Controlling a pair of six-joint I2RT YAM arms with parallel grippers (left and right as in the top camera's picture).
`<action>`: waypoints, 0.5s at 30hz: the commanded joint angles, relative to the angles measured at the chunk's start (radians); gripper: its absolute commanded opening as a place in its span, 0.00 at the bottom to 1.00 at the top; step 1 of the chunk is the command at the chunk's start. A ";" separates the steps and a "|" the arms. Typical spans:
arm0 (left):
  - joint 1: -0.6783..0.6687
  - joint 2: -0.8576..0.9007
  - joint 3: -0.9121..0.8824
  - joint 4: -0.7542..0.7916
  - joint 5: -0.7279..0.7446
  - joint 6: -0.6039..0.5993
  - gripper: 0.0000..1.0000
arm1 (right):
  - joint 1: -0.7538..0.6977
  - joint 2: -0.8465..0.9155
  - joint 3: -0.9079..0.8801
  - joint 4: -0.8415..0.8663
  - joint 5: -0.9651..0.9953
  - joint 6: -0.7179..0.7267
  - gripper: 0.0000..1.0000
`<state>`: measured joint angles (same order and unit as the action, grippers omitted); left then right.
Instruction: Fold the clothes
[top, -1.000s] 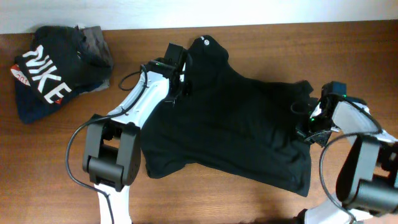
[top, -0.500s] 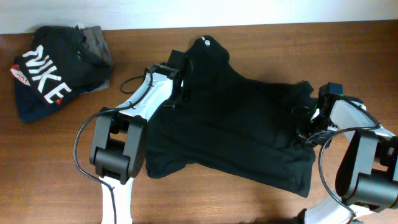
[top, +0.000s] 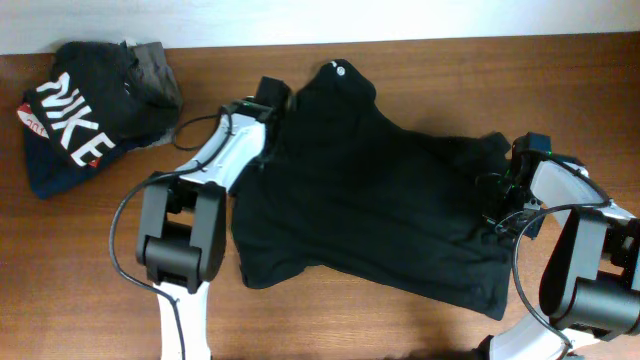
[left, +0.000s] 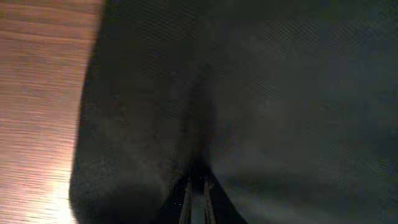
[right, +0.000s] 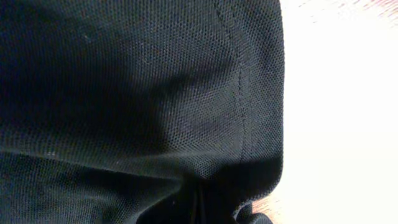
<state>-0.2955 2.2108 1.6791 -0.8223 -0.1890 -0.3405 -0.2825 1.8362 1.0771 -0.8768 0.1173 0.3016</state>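
The clothes, a plain black T-shirt (top: 380, 210), lie spread across the table with a small white round mark (top: 341, 69) by the collar at the top. My left gripper (top: 265, 145) sits low at the shirt's upper left edge; in the left wrist view its fingers stand almost together (left: 197, 180), with black fabric (left: 261, 93) puckered at their tips. At the shirt's right edge my right gripper (top: 497, 215) is shut, and folds of the cloth (right: 124, 93) with a stitched hem run into its jaws (right: 199, 186).
A dark garment with white NIKE lettering (top: 75, 120) is piled at the back left, with a grey folded garment (top: 155, 65) behind it. Bare wooden table (top: 90, 260) shows left of and in front of the shirt. A pale wall edge (top: 400, 20) bounds the back.
The left gripper has drifted a little to the left along the shirt's upper edge. The collar and the shirt's right side have shifted slightly rightwards, and the cloth lies flatter.
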 joint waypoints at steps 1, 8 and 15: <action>0.057 0.016 0.003 -0.002 -0.029 -0.002 0.09 | 0.000 0.018 0.000 0.003 0.051 -0.006 0.04; 0.076 0.015 0.004 -0.002 -0.043 0.005 0.02 | 0.000 0.018 0.000 0.003 0.025 -0.006 0.04; 0.071 -0.079 0.011 -0.058 -0.065 0.005 0.01 | 0.001 0.018 0.000 0.003 0.005 -0.006 0.04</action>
<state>-0.2195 2.2101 1.6794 -0.8551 -0.2592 -0.3367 -0.2825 1.8366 1.0771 -0.8768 0.1188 0.3016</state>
